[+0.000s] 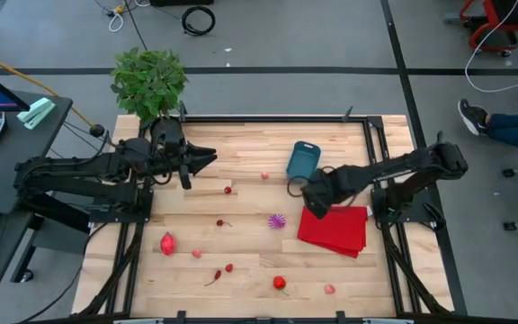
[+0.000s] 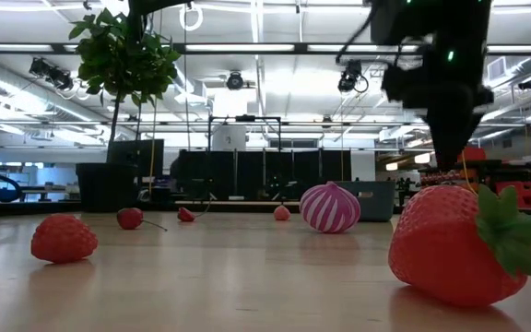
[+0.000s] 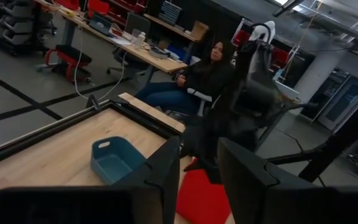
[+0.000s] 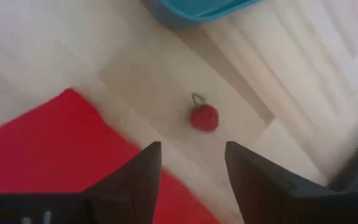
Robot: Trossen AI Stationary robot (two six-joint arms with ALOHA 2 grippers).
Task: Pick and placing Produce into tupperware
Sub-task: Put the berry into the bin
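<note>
Pale wooden tabletop (image 1: 241, 252) lying under two dark arms, with tiny toy produce scattered across it.

Nearest the front edge, a red strawberry (image 1: 280, 283) is sitting; farther back a spiky purple fruit (image 1: 278, 220) is lying left of a flat red cloth (image 1: 334, 229). Above that cloth's far left corner the right gripper (image 4: 188, 163) is hovering with fingers parted, empty, over a small red cherry (image 4: 204, 117). Beyond it a small blue plastic tub (image 1: 302, 159) is standing. At far left, the left gripper (image 3: 197, 168) is hanging slightly parted, holding nothing.
</note>
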